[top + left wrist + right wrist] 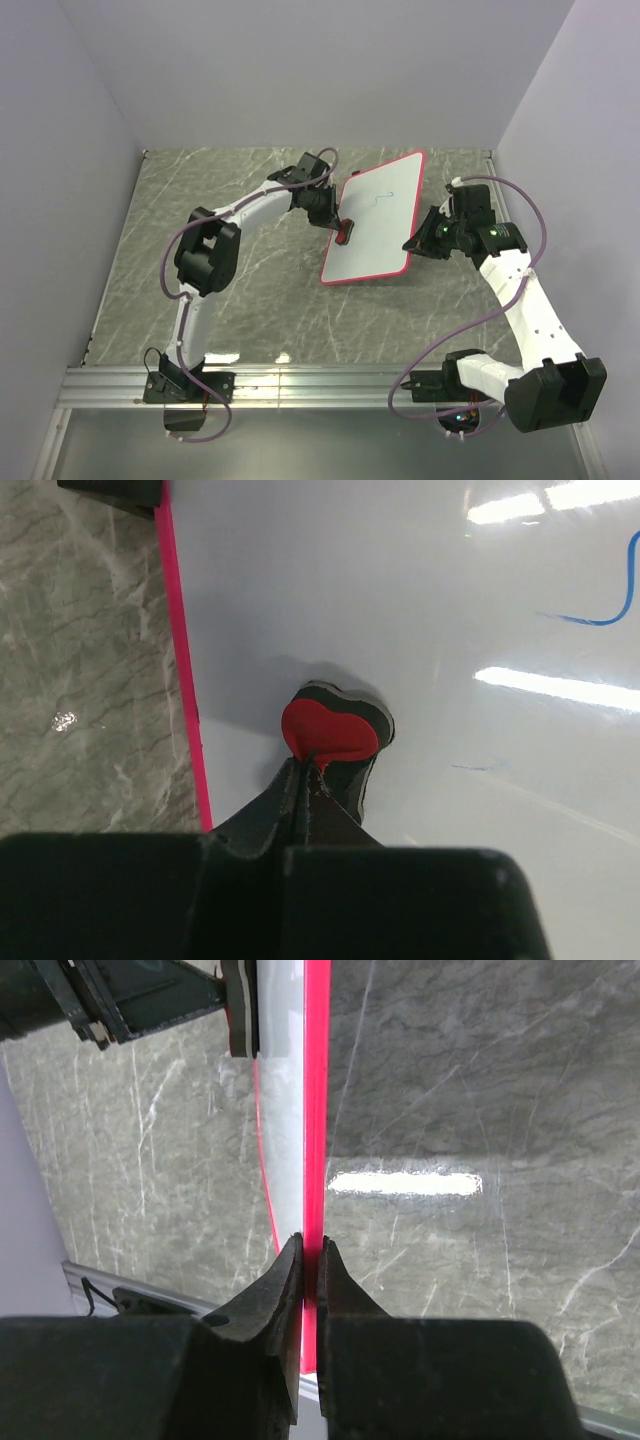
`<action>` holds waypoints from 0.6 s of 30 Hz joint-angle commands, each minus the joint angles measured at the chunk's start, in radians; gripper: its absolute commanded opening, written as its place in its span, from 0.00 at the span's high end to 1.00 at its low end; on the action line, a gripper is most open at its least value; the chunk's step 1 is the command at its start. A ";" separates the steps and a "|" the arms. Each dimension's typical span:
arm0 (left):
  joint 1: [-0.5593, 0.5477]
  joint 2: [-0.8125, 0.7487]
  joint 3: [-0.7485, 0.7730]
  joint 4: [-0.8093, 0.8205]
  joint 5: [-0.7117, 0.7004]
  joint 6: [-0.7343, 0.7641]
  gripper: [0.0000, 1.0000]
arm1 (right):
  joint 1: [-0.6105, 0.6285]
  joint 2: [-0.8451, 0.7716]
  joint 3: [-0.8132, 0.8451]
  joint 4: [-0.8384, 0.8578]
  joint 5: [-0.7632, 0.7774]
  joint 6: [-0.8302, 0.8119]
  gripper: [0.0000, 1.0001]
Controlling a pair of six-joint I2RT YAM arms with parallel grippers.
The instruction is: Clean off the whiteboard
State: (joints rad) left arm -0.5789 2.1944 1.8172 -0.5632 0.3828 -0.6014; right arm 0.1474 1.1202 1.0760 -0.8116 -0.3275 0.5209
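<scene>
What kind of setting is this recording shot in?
Probably a lab test cell: plain pale walls box in a marble-patterned tabletop, and both arms are bolted to an aluminium rail at its near edge. A whiteboard and red eraser are the props.

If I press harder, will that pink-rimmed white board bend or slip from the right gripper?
Probably stiff: the flat pink-rimmed white board shows a straight edge in the right wrist view. It may pivot, since the right gripper pinches only its thin rim. Its glossy face likely lets the red eraser in the left gripper slide easily.
</scene>
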 commanded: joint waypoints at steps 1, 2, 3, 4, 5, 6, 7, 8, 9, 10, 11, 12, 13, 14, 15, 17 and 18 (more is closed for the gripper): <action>-0.036 -0.010 -0.071 0.020 -0.012 0.025 1.00 | 0.012 -0.014 0.042 0.008 -0.019 -0.024 1.00; -0.036 -0.002 -0.067 0.019 -0.006 0.026 1.00 | 0.012 -0.014 0.042 0.009 -0.022 -0.022 1.00; -0.038 0.007 -0.040 0.007 -0.005 0.026 1.00 | 0.012 -0.011 0.042 0.012 -0.025 -0.022 1.00; -0.038 0.020 -0.021 0.000 0.011 0.028 1.00 | 0.012 -0.008 0.042 0.014 -0.027 -0.022 1.00; -0.042 0.025 0.029 -0.009 0.016 0.029 1.00 | 0.014 -0.007 0.042 0.012 -0.028 -0.022 1.00; -0.045 0.030 0.057 -0.015 0.016 0.031 1.00 | 0.012 -0.007 0.042 0.015 -0.030 -0.024 1.00; -0.052 0.034 0.086 -0.026 0.019 0.038 1.00 | 0.014 -0.007 0.039 0.015 -0.031 -0.024 1.00; -0.058 0.041 0.120 -0.036 0.019 0.037 1.00 | 0.012 -0.007 0.036 0.017 -0.030 -0.021 1.00; -0.065 0.050 0.204 -0.050 0.021 0.037 1.00 | 0.014 -0.008 0.033 0.019 -0.031 -0.022 1.00; -0.071 0.076 0.249 -0.073 0.027 0.034 1.00 | 0.014 -0.010 0.032 0.020 -0.033 -0.019 1.00; -0.075 0.090 0.287 -0.076 0.037 0.028 1.00 | 0.014 -0.011 0.026 0.022 -0.036 -0.019 1.00; -0.081 0.103 0.348 -0.072 0.044 0.016 1.00 | 0.015 -0.016 0.024 0.020 -0.039 -0.018 1.00; -0.082 0.122 0.367 -0.038 0.071 0.011 1.00 | 0.015 -0.017 0.019 0.022 -0.042 -0.016 1.00; -0.087 0.126 0.378 -0.008 0.082 0.006 1.00 | 0.015 -0.017 0.018 0.019 -0.041 -0.018 1.00; -0.090 0.128 0.375 0.023 0.087 -0.003 1.00 | 0.020 -0.020 0.018 0.011 -0.038 -0.019 1.00; -0.096 0.140 0.381 0.095 0.103 -0.014 1.00 | 0.026 -0.029 0.010 0.005 -0.036 -0.028 1.00; -0.096 0.152 0.395 0.104 0.116 -0.030 1.00 | 0.029 -0.036 0.007 -0.007 -0.033 -0.030 1.00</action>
State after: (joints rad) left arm -0.6418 2.3070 2.1620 -0.5762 0.4088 -0.5911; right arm 0.1490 1.1175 1.0771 -0.8085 -0.3336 0.5262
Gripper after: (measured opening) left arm 0.007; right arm 0.079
